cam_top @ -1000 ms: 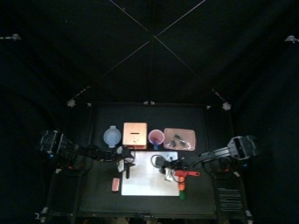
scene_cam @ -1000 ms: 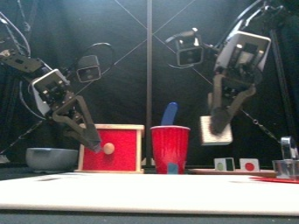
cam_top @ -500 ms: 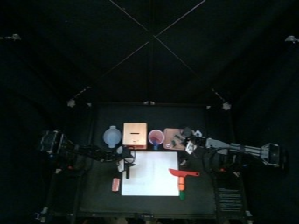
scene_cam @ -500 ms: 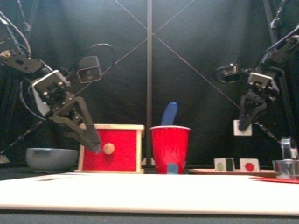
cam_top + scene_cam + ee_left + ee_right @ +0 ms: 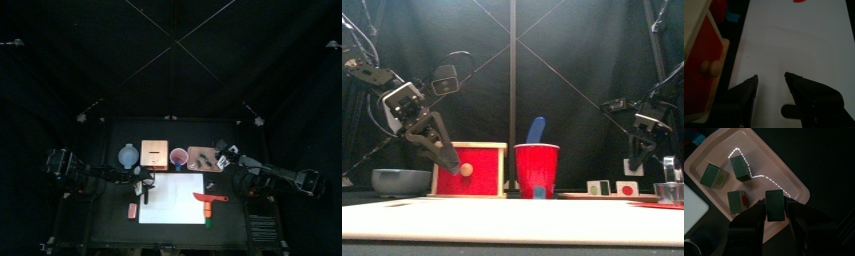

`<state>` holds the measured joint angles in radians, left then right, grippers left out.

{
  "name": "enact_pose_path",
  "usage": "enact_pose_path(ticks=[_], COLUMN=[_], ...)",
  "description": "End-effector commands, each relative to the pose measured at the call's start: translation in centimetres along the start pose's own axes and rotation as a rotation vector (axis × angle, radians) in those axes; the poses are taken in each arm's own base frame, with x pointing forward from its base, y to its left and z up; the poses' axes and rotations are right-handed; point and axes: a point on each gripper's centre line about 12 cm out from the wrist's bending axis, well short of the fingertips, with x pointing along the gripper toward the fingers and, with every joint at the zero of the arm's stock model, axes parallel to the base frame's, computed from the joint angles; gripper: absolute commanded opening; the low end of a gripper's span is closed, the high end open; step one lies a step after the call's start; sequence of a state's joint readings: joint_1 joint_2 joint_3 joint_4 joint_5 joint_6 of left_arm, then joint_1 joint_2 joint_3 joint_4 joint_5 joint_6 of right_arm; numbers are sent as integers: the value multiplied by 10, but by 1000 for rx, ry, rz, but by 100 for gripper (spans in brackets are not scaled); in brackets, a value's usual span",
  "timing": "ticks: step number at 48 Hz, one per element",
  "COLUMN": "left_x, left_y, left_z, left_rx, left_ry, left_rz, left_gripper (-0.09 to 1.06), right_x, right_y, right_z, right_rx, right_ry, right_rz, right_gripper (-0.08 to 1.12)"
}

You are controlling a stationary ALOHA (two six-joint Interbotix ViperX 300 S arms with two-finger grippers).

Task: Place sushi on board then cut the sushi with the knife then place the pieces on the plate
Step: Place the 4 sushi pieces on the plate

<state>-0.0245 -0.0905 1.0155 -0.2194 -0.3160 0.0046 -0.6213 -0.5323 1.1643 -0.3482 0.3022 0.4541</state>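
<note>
Right end effector (image 5: pixel 774 204): closed on a sushi piece (image 5: pixel 775 212), lower middle of the right wrist view, over the pink tray (image 5: pixel 784 173); three other pieces lie on it
Risk: the held piece hangs near the tray's rim; let go there, it may tip off or knock a neighbour
Left end effector (image 5: pixel 771 79): jaws apart, empty, over the white board (image 5: pixel 791 45)
Surface: black desk (image 5: pixel 107 222); red knife (image 5: pixel 210 197) on the board
Room: black curtains (image 5: pixel 171 60) fill the upper frame
</note>
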Motion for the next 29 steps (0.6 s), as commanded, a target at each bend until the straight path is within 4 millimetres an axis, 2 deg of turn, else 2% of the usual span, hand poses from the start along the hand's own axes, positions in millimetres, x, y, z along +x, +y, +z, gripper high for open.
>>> enact_pose_path(ticks=[1, 12, 29], left_x=[-3, -4, -4], left_y=[-1, -1, -1], left_z=[14, 14, 9], left_rx=[-7, -11, -12], left_ry=[-46, -48, -3], left_rz=[-5, -5, -5], left_gripper=[84, 84, 84], right_x=[-1, -12, -29], right_y=[2, 5, 22], right_z=[6, 19, 23], right_rx=[-3, 5, -15], right_ry=[-20, -86, -150], right_rz=[8, 24, 96], right_gripper=[82, 82, 82])
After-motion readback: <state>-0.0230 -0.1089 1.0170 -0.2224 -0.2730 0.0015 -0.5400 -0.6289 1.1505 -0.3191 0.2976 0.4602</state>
